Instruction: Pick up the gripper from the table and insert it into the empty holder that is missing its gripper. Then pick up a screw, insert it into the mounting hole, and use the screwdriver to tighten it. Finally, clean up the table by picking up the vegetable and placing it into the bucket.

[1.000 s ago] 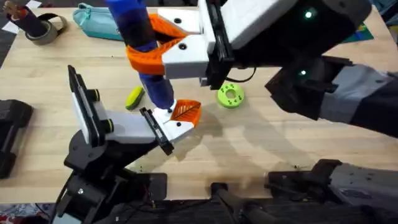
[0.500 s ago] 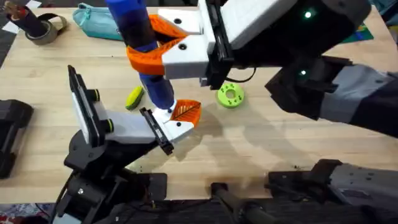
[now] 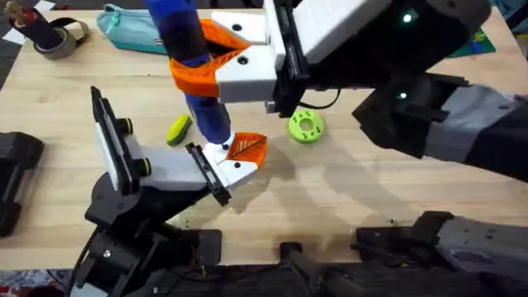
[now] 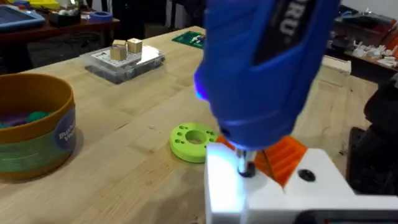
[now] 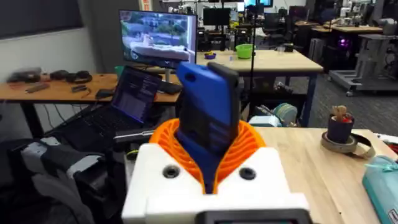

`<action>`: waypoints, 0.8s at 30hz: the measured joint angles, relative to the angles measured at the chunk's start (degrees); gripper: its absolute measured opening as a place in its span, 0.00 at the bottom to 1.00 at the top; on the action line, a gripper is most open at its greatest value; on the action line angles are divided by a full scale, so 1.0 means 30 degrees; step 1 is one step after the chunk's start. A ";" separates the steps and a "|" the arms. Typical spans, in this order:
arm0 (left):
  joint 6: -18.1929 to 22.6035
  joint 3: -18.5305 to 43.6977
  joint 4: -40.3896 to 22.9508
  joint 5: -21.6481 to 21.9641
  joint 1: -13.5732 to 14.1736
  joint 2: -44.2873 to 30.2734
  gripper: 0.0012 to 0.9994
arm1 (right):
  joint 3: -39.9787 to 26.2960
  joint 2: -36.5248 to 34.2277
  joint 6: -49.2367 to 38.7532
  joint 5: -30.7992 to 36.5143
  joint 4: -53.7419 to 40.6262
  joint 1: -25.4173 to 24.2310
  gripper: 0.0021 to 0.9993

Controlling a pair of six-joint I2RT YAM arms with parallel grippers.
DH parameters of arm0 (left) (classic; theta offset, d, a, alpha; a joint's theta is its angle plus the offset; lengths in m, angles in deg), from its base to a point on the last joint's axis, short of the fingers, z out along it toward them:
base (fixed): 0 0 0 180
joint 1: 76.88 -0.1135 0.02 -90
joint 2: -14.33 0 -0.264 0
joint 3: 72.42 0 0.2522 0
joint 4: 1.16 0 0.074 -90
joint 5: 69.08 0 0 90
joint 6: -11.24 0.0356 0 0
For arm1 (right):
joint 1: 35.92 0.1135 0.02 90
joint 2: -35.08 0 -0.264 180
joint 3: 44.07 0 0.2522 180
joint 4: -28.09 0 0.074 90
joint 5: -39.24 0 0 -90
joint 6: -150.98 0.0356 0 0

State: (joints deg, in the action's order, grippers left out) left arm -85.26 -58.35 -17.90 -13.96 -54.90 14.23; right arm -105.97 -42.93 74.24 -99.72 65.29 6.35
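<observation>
My right gripper (image 3: 198,64) is shut on the blue screwdriver (image 3: 206,115), its orange pads (image 5: 245,146) clamping the handle (image 5: 208,118). The screwdriver stands nearly upright, and its tip (image 4: 246,168) presses on the white block of the gripper (image 3: 244,152), whose orange finger (image 4: 285,155) points away. That piece sits on the black holder (image 3: 206,173) at the end of my left arm's white wrist (image 3: 169,169). The screw is hidden under the tip. A dark hole (image 4: 305,175) shows beside it. The yellow-green vegetable (image 3: 178,129) lies left of the screwdriver. The tan bucket (image 4: 37,143) stands apart.
A round green disc with holes (image 3: 306,126) lies right of the screwdriver. A teal pouch (image 3: 132,29) and a tape roll (image 3: 54,37) sit at the back left. A clear box with wooden blocks (image 4: 124,59) rests farther back. The right arm hangs over the table's right half.
The top of the screwdriver's handle has tipped very slightly to the right. Nothing else has moved.
</observation>
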 joint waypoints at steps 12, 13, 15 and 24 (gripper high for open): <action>0.0000 0.0000 0.0000 0.0000 0.0000 0.0000 0.01 | 0.0000 0.0005 -0.0007 0.0008 -0.0280 -0.0115 0.05; 0.0005 0.0000 0.0000 0.0000 0.0000 0.0000 0.01 | 0.0000 0.0005 -0.0007 0.0005 -0.0235 -0.0115 0.05; 0.0000 0.0000 0.0000 0.0000 0.0000 0.0000 0.01 | 0.0025 0.0001 -0.0007 0.0001 0.0122 -0.0115 0.04; 0.0004 0.0000 0.0000 0.0000 0.0000 0.0000 0.01 | 0.0036 0.0001 0.0423 -0.0009 0.1234 -0.0115 0.05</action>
State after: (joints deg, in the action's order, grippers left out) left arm -85.25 -58.35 -17.90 -13.96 -54.90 14.23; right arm -105.86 -42.93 75.51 -99.75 68.99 6.01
